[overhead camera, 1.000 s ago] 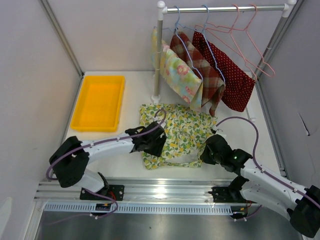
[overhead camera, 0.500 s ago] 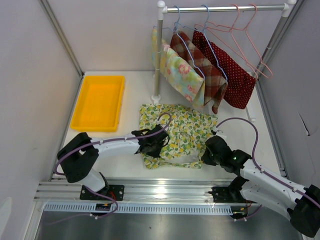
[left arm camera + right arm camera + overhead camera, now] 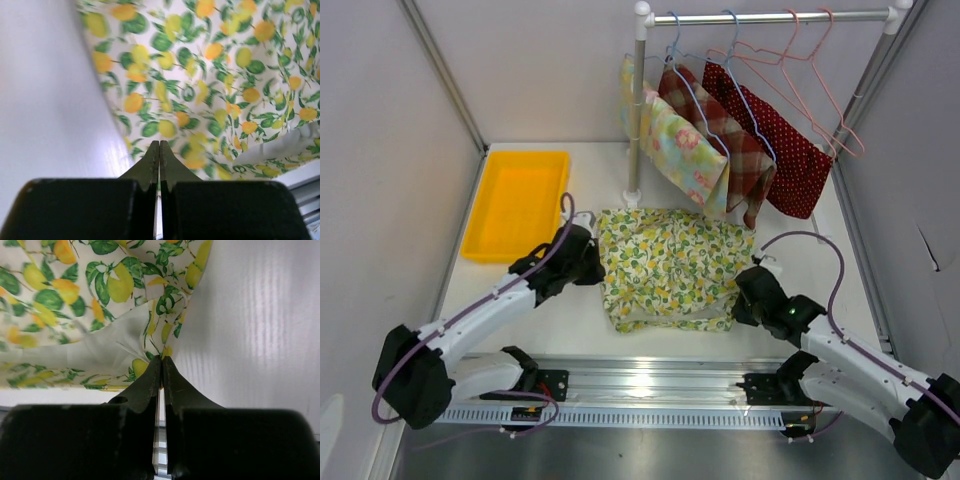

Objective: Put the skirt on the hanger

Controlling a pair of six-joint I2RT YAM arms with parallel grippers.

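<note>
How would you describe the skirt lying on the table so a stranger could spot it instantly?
Find the clothes rail at the back of the white table; the skirt lies spread flat on the tabletop just in front of it. Unlike the floral, plaid and red dotted garments hanging on the rail, it is white with yellow lemons and green leaves.

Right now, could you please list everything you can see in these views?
lemon-print skirt: one, white with yellow and green, flat at table centre
tray: one, yellow, back left
clothes rack: one, white posts, back right
hung garments: three, floral, plaid, red dotted, on the rack
pink hangers: seemingly two, bare, rail's right end
table: one, white
left gripper: black, jaws shut at the skirt's left edge
right gripper: black, jaws shut on the skirt's near right corner
</note>
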